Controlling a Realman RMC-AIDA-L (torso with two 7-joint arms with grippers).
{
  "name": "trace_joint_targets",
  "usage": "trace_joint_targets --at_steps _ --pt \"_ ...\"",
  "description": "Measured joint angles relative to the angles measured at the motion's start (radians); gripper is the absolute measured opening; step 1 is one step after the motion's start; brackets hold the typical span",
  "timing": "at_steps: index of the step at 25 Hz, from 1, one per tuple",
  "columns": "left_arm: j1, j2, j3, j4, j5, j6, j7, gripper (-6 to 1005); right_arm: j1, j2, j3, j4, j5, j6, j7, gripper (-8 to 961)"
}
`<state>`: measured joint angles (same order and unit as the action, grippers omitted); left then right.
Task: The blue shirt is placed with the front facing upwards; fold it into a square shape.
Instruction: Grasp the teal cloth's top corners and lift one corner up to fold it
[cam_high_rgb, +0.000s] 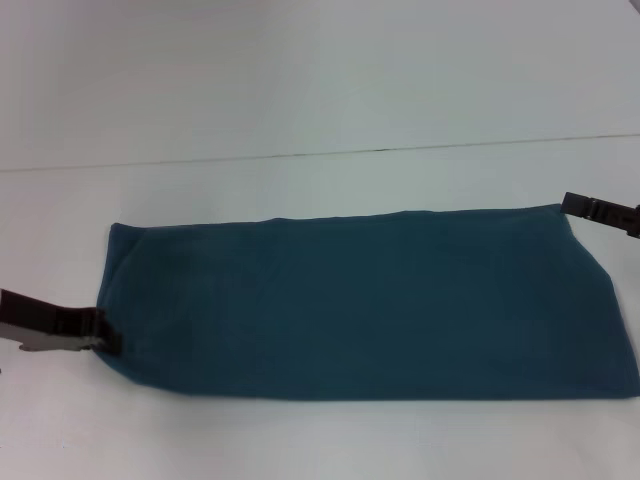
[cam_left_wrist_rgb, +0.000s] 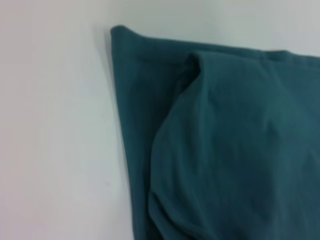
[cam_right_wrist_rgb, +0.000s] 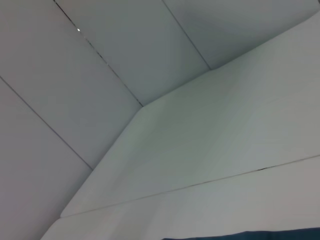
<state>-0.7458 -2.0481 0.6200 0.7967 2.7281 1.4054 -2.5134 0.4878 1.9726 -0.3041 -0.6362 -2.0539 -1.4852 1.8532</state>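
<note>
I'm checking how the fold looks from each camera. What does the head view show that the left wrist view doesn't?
Only the head view shows the whole dark teal-blue cotton shirt as a long folded rectangle, the left gripper at its near left corner and the right gripper at its far right corner. Only the left wrist view shows one corner close up, with an upper layer bunched over a lower one. Both show the white table.

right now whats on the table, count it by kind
blue shirt: 1, folded into a long band
grippers: 2, left gripper at the shirt's left end, right gripper at its far right corner
white table: 1
total: 4
</note>
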Motion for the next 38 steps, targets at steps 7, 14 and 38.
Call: trace_joint_targets --at_steps 7,14,38 --pt "0.057 0.002 -0.002 0.042 -0.114 0.015 0.037 20 -0.005 0.009 -0.004 0.000 0.000 0.004 -0.004 544" --pt "0.121 0.001 -0.078 0.079 -0.284 0.112 0.150 19 -0.001 0.045 -0.005 0.007 -0.002 0.012 -0.063 544" --pt "0.177 -0.011 -0.164 0.056 -0.562 0.297 0.336 20 0.101 0.116 -0.008 0.324 0.012 0.195 -0.644 460"
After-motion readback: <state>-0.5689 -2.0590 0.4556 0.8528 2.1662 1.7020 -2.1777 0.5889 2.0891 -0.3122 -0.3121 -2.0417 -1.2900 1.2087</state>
